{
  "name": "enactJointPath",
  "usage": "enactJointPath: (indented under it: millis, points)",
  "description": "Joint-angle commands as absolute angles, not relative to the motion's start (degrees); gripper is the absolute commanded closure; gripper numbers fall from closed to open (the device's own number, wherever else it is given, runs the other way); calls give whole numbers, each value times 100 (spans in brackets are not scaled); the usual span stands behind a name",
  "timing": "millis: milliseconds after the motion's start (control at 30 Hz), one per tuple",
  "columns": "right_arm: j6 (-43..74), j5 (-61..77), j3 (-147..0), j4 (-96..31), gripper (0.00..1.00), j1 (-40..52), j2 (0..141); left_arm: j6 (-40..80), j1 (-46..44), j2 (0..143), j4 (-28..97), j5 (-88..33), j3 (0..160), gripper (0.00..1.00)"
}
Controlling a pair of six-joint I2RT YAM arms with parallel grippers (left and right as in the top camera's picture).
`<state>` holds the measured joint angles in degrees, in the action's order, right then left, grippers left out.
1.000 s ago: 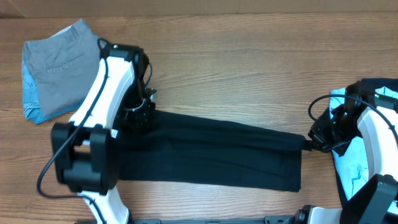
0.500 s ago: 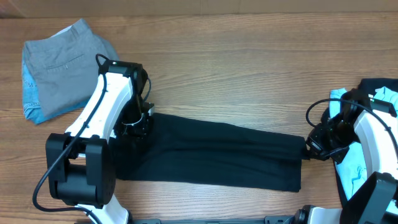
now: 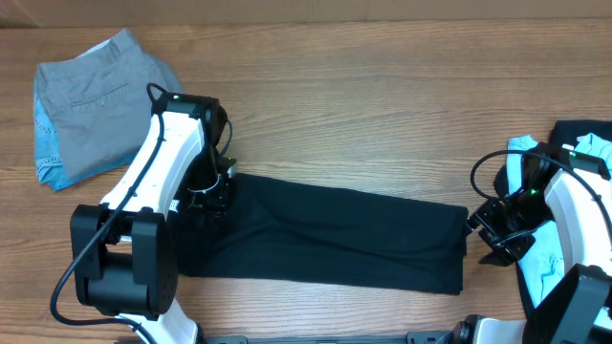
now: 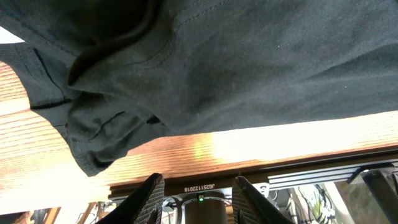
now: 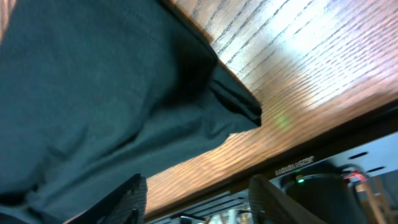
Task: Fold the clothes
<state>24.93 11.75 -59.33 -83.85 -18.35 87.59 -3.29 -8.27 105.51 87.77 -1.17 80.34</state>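
Shirt (image 3: 325, 234) lies mid-frame between my grippers: left gripper (image 4: 199, 182) spread at its left end, right gripper (image 5: 198, 186) spread just off its right edge. Left gripper's print I cannot read.

Tiny white code (image 4: 199, 187), left gripper (image 4: 198, 180) base, illegible

Black T-shirt (image 3: 325, 234), folded into a long band, lies across the table (image 3: 382, 115), with the left gripper (image 3: 212, 191) over its left end and the right gripper (image 3: 486, 234) just beside its right end. Upper left: grey trousers (image 3: 96, 100) on a blue patterned cloth (image 3: 43, 143). Far right: light blue T-shirt (image 3: 540, 272) beneath the right arm.
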Motion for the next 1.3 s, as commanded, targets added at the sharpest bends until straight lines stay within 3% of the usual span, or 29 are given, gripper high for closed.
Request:
enactJointPath:
  millis: [0, 100, 167, 233, 467, 600, 767, 867, 1100, 1267]
  points:
    - [2580, 1133, -5920, -8173, 40, -1850, 8659, -294, -854, 10455, 8768, -32, 8031, 60]
    - [2574, 1111, -5920, -7859, 41, -1850, 8659, -292, -854, 10455, 8720, -21, 8031, 59]
    - [2521, 1188, -5920, -7625, 50, -1850, 8659, -292, -854, 10455, 8643, -47, 8036, 59]
    - [2486, 1184, -5920, -7496, 51, -1850, 8659, -296, -854, 10455, 8604, -117, 8071, 59]
    - [1170, 2038, -5920, -7450, 52, -1835, 8591, -134, -854, 10285, 9284, -80, 8842, 71]
    - [1170, 2403, -5933, -7367, 50, -1839, 8095, 14, -786, 9653, 9258, -86, 9218, 53]
    - [1297, 2541, -5935, -7317, 36, -1839, 6814, 246, -421, 8912, 8989, -86, 9192, 35]
    - [1575, 2515, -5931, -7332, 26, -1839, 6300, 283, -89, 8799, 8952, -158, 9035, 34]
    - [2265, 2198, -5920, -7424, 26, -1839, 6329, 242, 309, 8842, 8241, -937, 7800, 33]
    - [2279, 2123, -5920, -7529, 25, -1839, 7078, 215, 303, 8890, 7413, -1020, 6563, 28]
